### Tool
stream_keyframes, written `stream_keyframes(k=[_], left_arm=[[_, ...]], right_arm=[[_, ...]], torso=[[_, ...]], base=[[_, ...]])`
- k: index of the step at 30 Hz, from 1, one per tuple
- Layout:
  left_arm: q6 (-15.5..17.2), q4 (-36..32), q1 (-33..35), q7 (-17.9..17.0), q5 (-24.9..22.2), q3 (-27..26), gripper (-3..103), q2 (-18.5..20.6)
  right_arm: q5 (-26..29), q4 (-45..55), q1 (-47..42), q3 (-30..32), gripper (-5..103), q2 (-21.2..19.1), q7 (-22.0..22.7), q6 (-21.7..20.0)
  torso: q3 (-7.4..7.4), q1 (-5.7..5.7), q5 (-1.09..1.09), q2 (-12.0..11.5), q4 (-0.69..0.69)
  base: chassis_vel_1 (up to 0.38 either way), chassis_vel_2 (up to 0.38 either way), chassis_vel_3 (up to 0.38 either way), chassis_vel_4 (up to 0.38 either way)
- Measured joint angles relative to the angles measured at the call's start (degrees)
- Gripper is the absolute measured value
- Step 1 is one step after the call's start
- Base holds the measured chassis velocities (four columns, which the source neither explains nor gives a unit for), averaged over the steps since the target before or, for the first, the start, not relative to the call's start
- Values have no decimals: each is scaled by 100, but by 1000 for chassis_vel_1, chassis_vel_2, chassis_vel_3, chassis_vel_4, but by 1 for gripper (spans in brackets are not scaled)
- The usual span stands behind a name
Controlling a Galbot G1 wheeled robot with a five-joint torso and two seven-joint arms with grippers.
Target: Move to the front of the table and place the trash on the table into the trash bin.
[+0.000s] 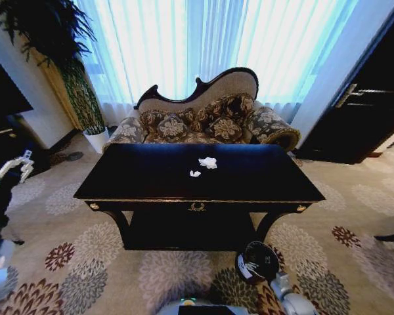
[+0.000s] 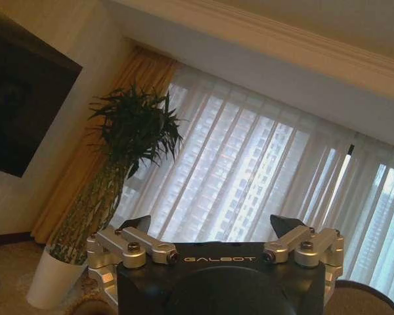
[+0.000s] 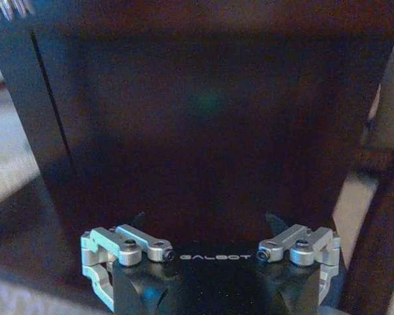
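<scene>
The table [image 1: 151,177] stands square in front of the robot, its long front edge with the gold emblem facing the camera. Everything else is placed from it. On its glossy top, a little beyond the middle, lie two white paper wads: the larger wad [image 1: 208,162] sits farther back toward the sofa, and the smaller wad [image 1: 195,174] lies just in front of it and slightly to the left, the two near each other but not touching. The trash bin [image 1: 257,262] stands on the carpet in front of the table, near its right front leg, with its open mouth facing up.

The left gripper [image 1: 16,165] is raised off the table's left end, well clear of the top; in the left wrist view its fingers [image 2: 139,224] are spread wide with nothing between them, pointing toward a potted plant [image 2: 128,141] and the curtained window. The right gripper [image 3: 207,223] is held low in front of the table, facing a dark panel, and its fingers [image 3: 276,220] are likewise spread wide and hold nothing.

Behind the table sits a patterned sofa [image 1: 203,121].
</scene>
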Motion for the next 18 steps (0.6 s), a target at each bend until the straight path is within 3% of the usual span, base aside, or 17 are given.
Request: stream_keyframes(k=[5, 12, 18], left_arm=[[-10, -4, 3, 1, 197, 136, 100, -43], [-27, 57, 66, 1, 254, 135, 100, -45], [-27, 31, 50, 1, 265, 176, 100, -47]], right_arm=[[203, 886, -291, 379, 100, -92, -16, 259], [845, 2408, -733, 1145, 100, -214, 31, 46], [915, 2701, -832, 1451, 100, -292, -92, 5]], torso=[[0, 0, 1, 0, 0], [0, 1, 0, 0, 0], [0, 0, 0, 0, 1]], base=[[0, 0, 0, 0], [0, 0, 0, 0], [0, 0, 0, 0]])
